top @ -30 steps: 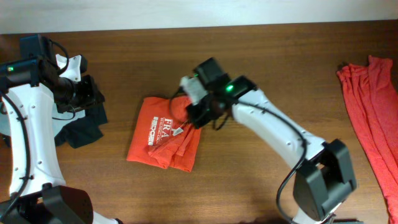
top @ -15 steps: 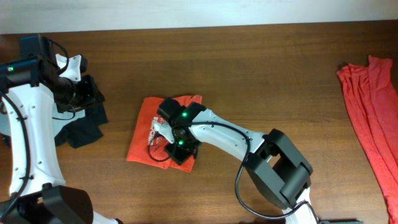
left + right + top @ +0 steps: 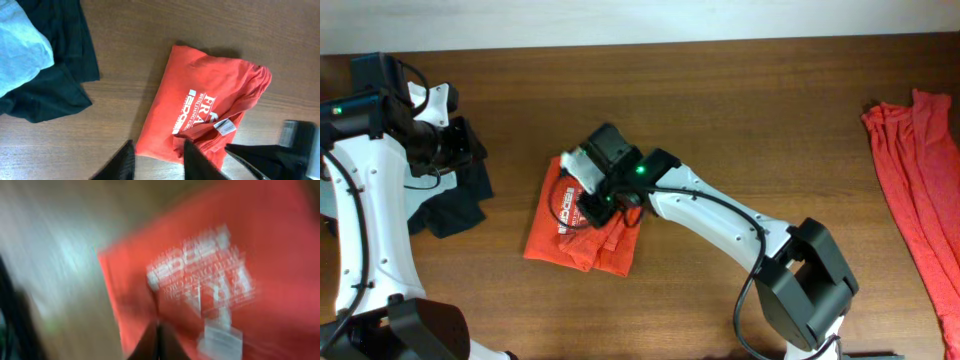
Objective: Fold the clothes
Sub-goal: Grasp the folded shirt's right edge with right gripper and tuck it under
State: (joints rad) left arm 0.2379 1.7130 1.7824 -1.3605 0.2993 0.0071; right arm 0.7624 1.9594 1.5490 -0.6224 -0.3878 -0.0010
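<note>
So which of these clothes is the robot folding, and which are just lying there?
For the job: the orange-red T-shirt with white lettering; the right gripper above it.
Just lying about: the dark navy garments; the pale grey-blue tee; the red cloth far right.

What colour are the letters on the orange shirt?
White letters on the folded orange-red cotton T-shirt; the left wrist view shows them best.

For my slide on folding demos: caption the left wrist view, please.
Open left gripper facing a folded orange-red T-shirt on a wooden table, dark garments and a pale grey-blue tee alongside.
</note>
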